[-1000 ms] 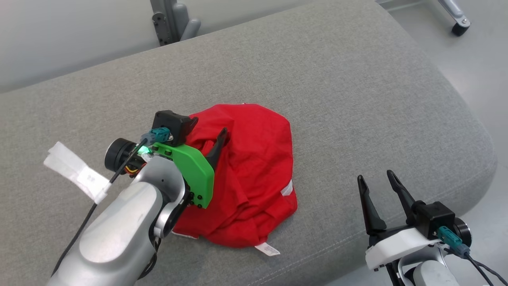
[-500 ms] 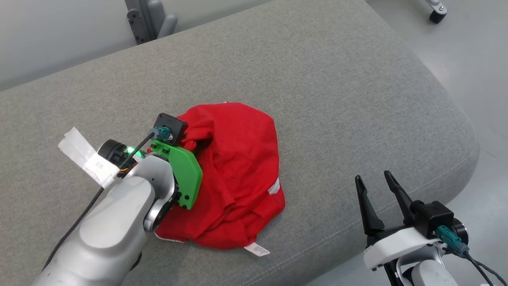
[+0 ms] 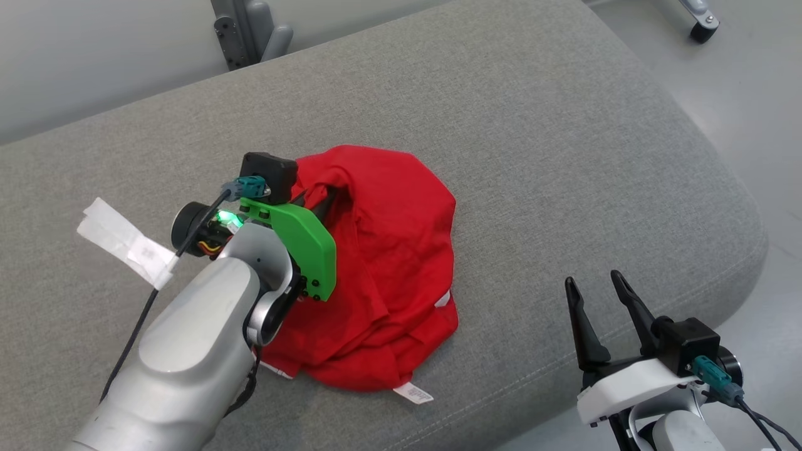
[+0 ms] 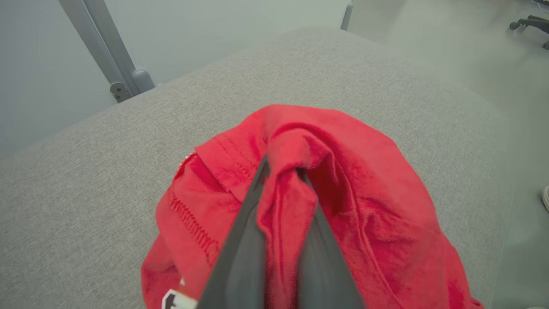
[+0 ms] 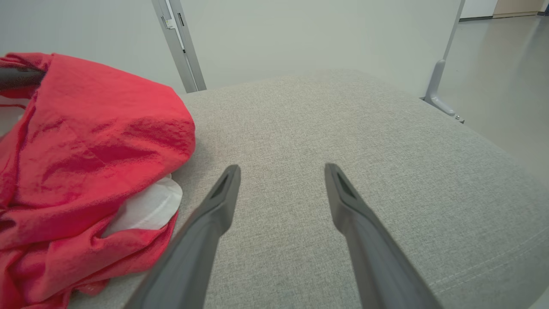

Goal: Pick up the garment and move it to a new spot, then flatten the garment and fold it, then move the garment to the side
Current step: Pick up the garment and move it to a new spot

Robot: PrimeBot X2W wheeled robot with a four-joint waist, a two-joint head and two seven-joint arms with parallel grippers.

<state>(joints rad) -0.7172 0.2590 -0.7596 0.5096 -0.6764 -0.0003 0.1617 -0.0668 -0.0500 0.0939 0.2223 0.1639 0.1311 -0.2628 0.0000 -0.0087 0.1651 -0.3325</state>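
Observation:
A crumpled red garment [image 3: 382, 263] lies in a heap on the grey upholstered surface [image 3: 532, 144]. My left gripper [image 3: 327, 202], on the green-plated wrist, is shut on a bunched fold at the garment's upper left. In the left wrist view that fold [image 4: 285, 171] is pinched between the two dark fingers and pulled up a little. My right gripper [image 3: 594, 285] stands open near the surface's front right edge, apart from the cloth. The right wrist view shows the garment [image 5: 85, 146] to the left of its spread fingers [image 5: 223, 193], with a white label peeking out.
A white taped tag [image 3: 125, 247] hangs on the left arm's cable. White garment labels [image 3: 413, 393] stick out at the heap's front. A grey metal stand [image 3: 250, 31] rises behind the surface. A castor wheel [image 3: 705, 28] stands on the floor at far right, past the surface's rounded edge.
My left gripper has gone from open over the garment to shut on a fold of it, and the cloth is drawn up slightly. The head camera shifted a little. The right arm stayed still.

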